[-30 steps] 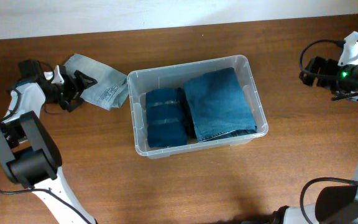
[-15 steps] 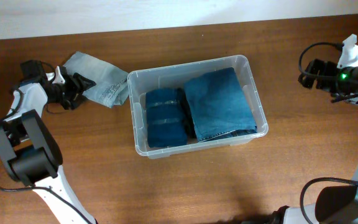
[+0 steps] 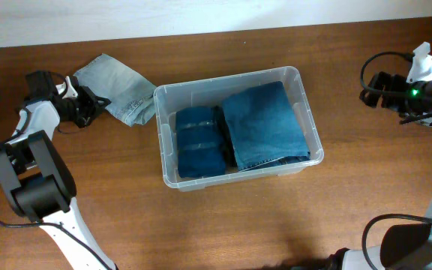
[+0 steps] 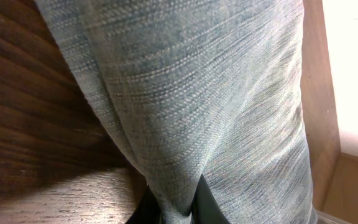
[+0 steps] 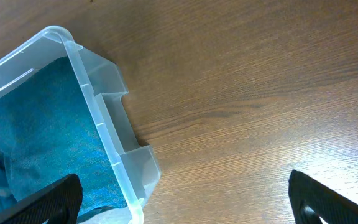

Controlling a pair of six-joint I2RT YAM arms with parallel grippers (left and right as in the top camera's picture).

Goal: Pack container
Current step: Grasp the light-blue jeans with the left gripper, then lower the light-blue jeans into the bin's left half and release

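Observation:
The clear container point(image 3: 231, 78) stands mid-table and holds two folded dark blue denim pieces, one on the left point(image 3: 199, 141) and one on the right point(image 3: 263, 124). To its left a folded light grey-blue denim cloth point(image 3: 118, 90) lies on the wood. My left gripper point(image 3: 88, 103) is shut on that cloth's near edge. In the left wrist view the cloth point(image 4: 191, 93) fills the frame and a fold of it is pinched in my left gripper point(image 4: 176, 208). My right gripper point(image 3: 372, 86) hovers to the right of the container, open and holding nothing. In its own view the right gripper point(image 5: 185, 202) shows the container's corner point(image 5: 98, 124).
The brown wooden table point(image 3: 223, 225) runs to a pale wall along the far edge. The left arm's base point(image 3: 36, 187) stands at the front left. Cables loop around the right arm point(image 3: 418, 82) at the right edge.
My left gripper has closed on the edge of the grey-blue cloth, and the cloth has shifted slightly up and left. The right arm has stayed where it was, still open.

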